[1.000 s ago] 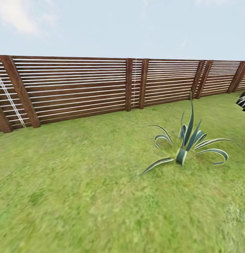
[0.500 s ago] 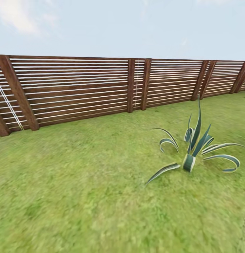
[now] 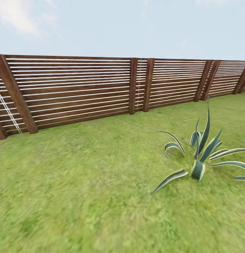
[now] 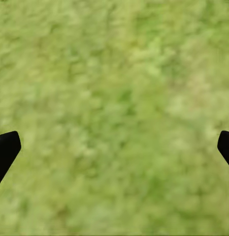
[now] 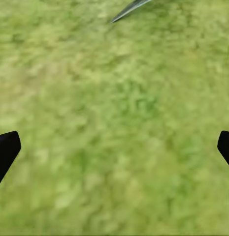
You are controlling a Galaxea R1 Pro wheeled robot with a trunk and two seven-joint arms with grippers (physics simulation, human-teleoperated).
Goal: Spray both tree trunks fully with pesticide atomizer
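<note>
The left hand [image 4: 114,152] was spread wide, its two black fingertips [image 4: 6,150] showing only at the far edges of the left wrist view, with nothing between them and nothing touching them; beneath it lay bare grass. The right hand [image 5: 114,152] was spread just as wide, its dark fingertips [image 5: 6,150] apart at the picture's edges, holding nothing and touching nothing, and it hung over the same green lawn [image 5: 119,128]. In the right wrist view the pointed tip of one striped leaf [image 5: 128,10] reached in near the hand, lying on the grass and clear of the fingers. From the head view, the garden's lawn [image 3: 84,182] spread across the whole lower part of the scene, mottled green and yellow. At about 3 o'clock from the middle of that view stood a spiky plant [image 3: 201,154] with long dark green, pale-edged leaves, some upright and some curling down to the grass; its outer leaves ran past the picture's edge. Behind it, from 9 o'clock across to 2 o'clock, ran a brown wooden fence [image 3: 77,91] of level slats between thick leaning posts, closing off the lawn. Above the fence was a pale blue sky [image 3: 136,28] with a faint cloud at 11 o'clock. The spiky plant stood well apart from the fence, with open grass between them.
</note>
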